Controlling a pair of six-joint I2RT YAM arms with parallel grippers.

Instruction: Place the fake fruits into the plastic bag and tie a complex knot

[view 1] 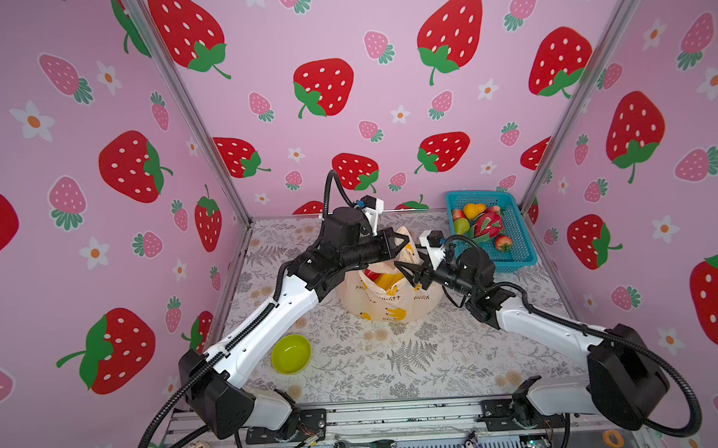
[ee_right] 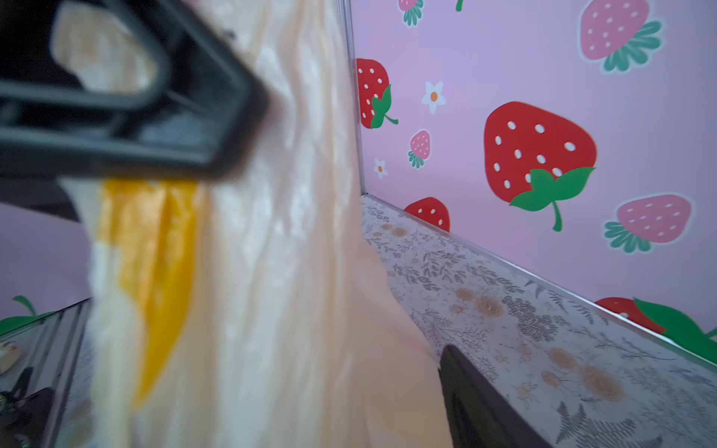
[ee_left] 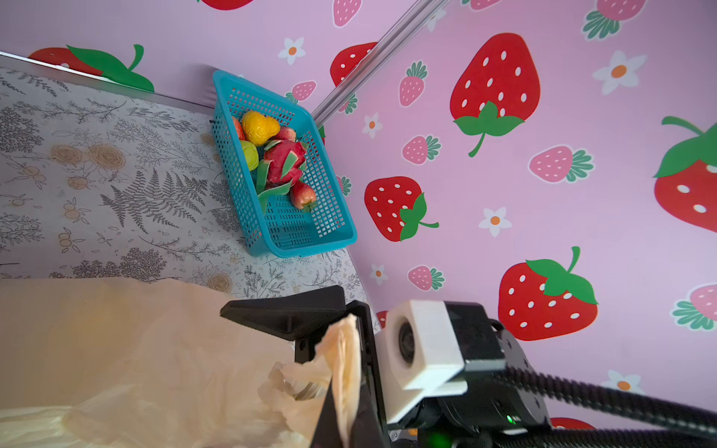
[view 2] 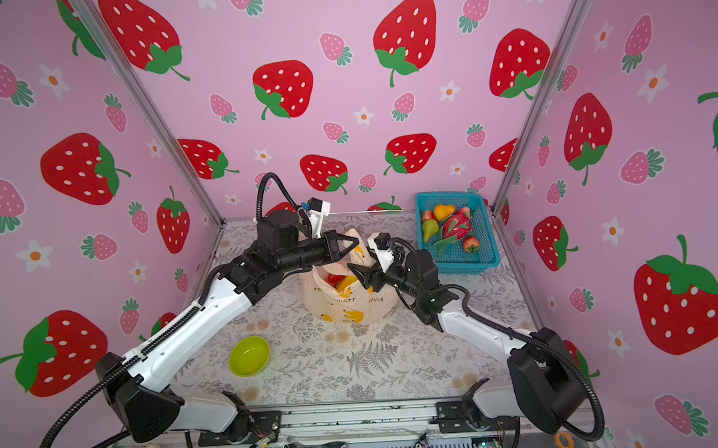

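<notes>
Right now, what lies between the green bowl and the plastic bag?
Nothing: in both top views only bare floral table cover separates the green bowl from the plastic bag.

I see pink walls (view 1: 340, 18) on three sides, printed with red and pink strawberries and white flowers. Silver metal posts (view 1: 190, 111) run up both back corners. The surface (view 1: 397, 377) wears a pale grey fern-and-flower pattern, evenly lit, with a metal rail (view 1: 399, 414) along its near edge.

Left pincer (view 1: 408, 241) pinched shut, right pincer (view 1: 405, 275) spread wide beside it.
</notes>
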